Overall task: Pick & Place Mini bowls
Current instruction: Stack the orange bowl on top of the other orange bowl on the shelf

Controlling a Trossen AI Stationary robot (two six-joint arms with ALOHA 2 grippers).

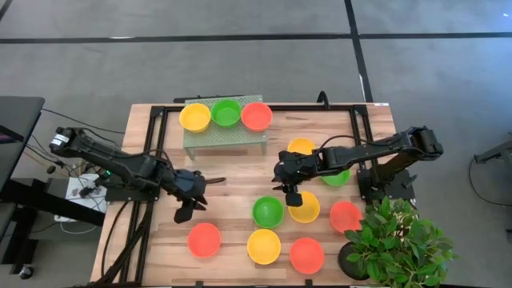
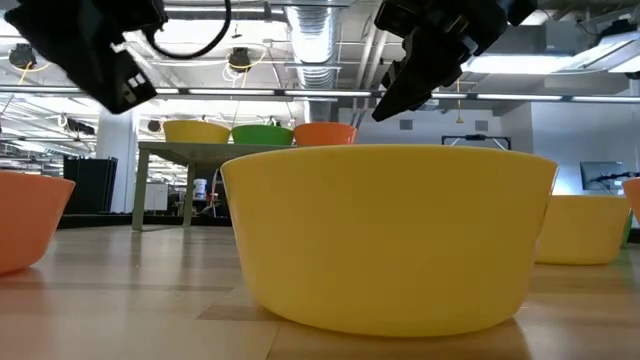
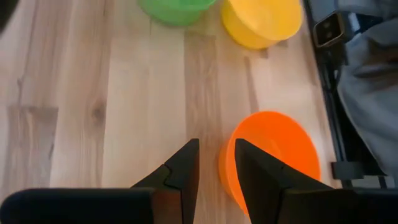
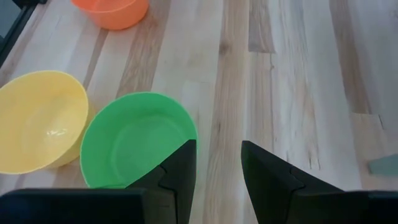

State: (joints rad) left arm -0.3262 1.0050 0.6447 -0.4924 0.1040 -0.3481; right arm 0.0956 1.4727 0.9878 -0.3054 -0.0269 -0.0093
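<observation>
Several mini bowls are in view. A yellow (image 1: 194, 117), a green (image 1: 226, 112) and a red one (image 1: 256, 116) stand on a raised shelf at the far side. Others rest on their bases on the wooden table. My left gripper (image 1: 186, 210) hovers open by a narrow gap, above the far-left side of a red bowl (image 1: 204, 239); in the left wrist view that bowl (image 3: 273, 155) lies just beside my fingers. My right gripper (image 1: 293, 196) hovers open beside a green bowl (image 1: 268, 211); the green bowl's rim (image 4: 186, 134) lies below one fingertip.
More bowls stand near the table's near edge: yellow (image 1: 263, 246), red (image 1: 306, 255), red (image 1: 345, 216). A yellow (image 1: 301, 147) and a green bowl (image 1: 336, 176) lie under the right arm. A potted plant (image 1: 396, 240) fills the near right corner. Bare wood shows between shelf and left gripper.
</observation>
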